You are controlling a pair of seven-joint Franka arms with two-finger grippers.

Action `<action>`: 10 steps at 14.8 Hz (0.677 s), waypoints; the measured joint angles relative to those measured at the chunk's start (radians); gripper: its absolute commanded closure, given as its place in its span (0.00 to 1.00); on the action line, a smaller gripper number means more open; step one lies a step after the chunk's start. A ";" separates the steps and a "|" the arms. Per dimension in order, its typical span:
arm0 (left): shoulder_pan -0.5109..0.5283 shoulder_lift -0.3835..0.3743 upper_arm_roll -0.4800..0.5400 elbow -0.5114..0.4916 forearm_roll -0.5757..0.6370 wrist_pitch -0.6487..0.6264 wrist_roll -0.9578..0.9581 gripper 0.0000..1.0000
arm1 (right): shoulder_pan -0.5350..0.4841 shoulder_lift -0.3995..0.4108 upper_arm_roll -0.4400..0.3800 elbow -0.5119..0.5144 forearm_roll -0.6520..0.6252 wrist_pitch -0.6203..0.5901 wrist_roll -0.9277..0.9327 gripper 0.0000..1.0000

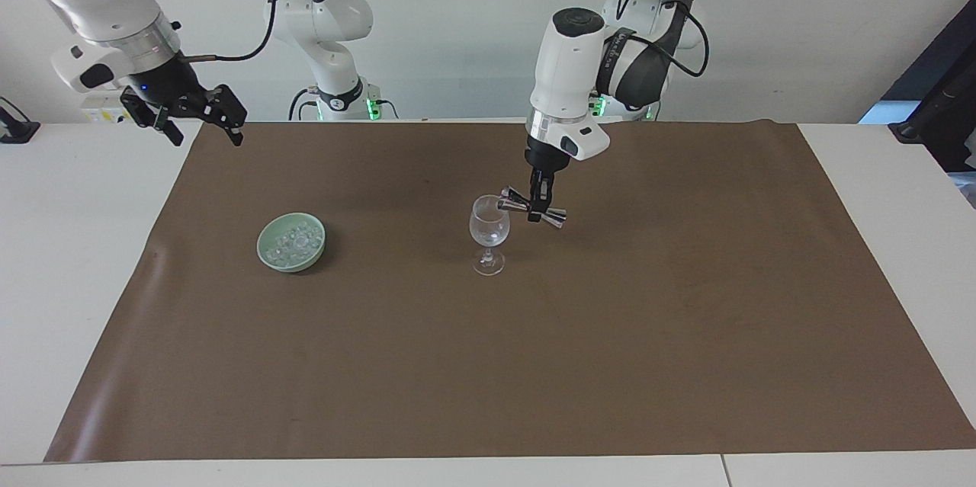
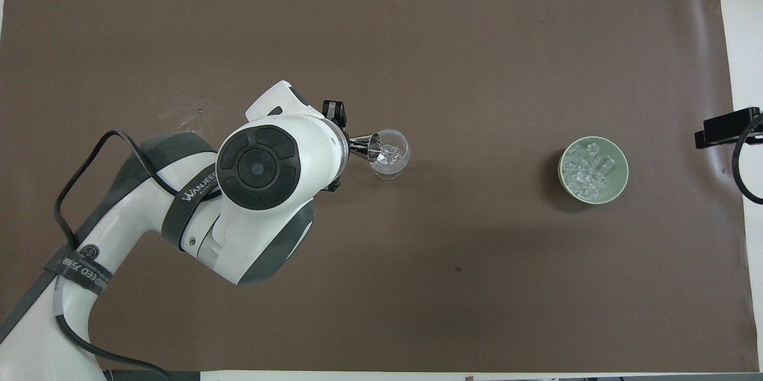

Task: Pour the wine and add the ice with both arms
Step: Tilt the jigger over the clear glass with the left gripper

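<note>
Ice (image 1: 293, 241) in green bowl (image 1: 267, 257); jigger (image 1: 531, 208) tipped over wine glass (image 1: 488, 234).

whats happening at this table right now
The left gripper is shut on a metal jigger, tipped on its side with one mouth at the rim of the wine glass. The right gripper waits open at its own end of the table. The ice lies in the green bowl.

Open mat around two obstacles

I see the wine glass (image 1: 489, 234) and bowl (image 1: 290, 242) well apart, with bare brown mat (image 1: 488, 365) between them for passing.
</note>
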 measured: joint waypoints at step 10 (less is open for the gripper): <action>-0.064 0.000 0.000 0.054 0.250 -0.068 -0.048 1.00 | 0.000 0.000 0.000 0.000 0.000 0.000 0.000 0.00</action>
